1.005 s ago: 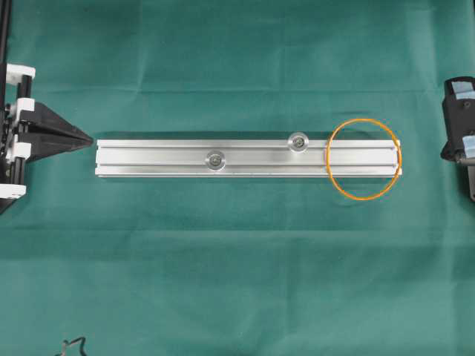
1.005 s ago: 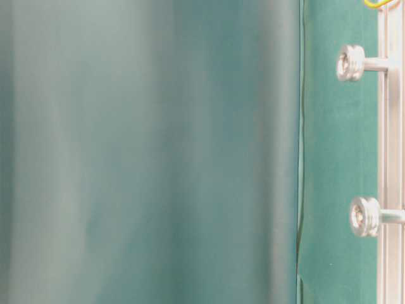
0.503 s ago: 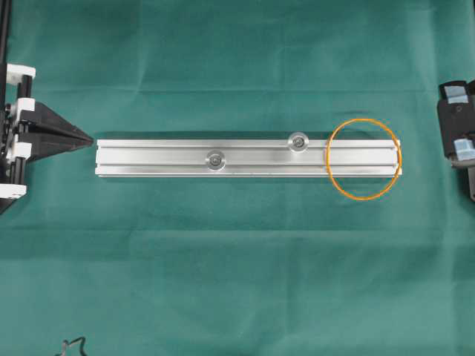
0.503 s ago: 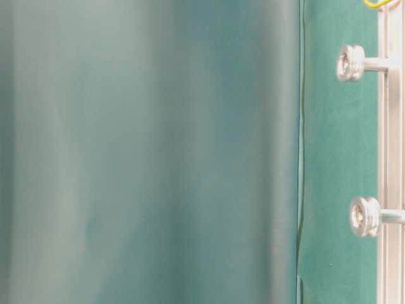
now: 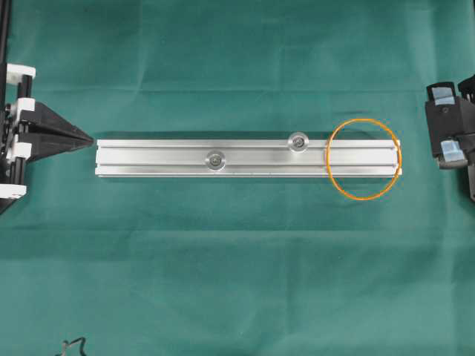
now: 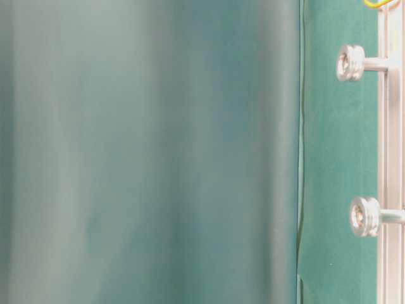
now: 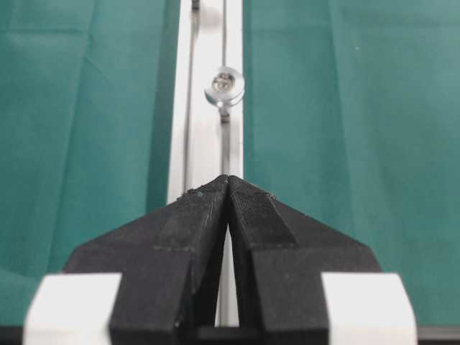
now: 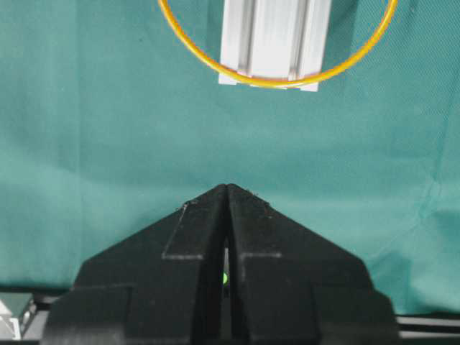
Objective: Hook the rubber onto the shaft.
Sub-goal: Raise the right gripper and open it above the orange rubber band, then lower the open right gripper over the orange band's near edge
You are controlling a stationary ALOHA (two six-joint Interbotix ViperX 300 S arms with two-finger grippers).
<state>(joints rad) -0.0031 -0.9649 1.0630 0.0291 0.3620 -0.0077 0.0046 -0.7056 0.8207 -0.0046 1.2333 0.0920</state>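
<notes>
The orange rubber band (image 5: 364, 199) lies flat as a loop round the right end of the silver rail (image 5: 156, 159); it also shows in the right wrist view (image 8: 277, 84) across the rail's end (image 8: 273, 36). Two round-headed shafts (image 5: 216, 159) (image 5: 298, 142) stand up from the rail, both free of the band. My left gripper (image 5: 89, 139) is shut and empty at the rail's left end, tips together (image 7: 228, 178), facing a shaft (image 7: 224, 86). My right gripper (image 5: 434, 126) is shut and empty (image 8: 227, 187), to the right of the band and apart from it.
Green cloth (image 5: 237, 267) covers the table. The table-level view shows both shafts (image 6: 351, 62) (image 6: 365, 216) sticking out from the rail (image 6: 389, 158) and a sliver of the band (image 6: 378, 3). A dark cable end (image 5: 74, 345) lies at the front left.
My right gripper has moved left, toward the rail's right end and the band. The band, the rail and my left gripper have not moved.
</notes>
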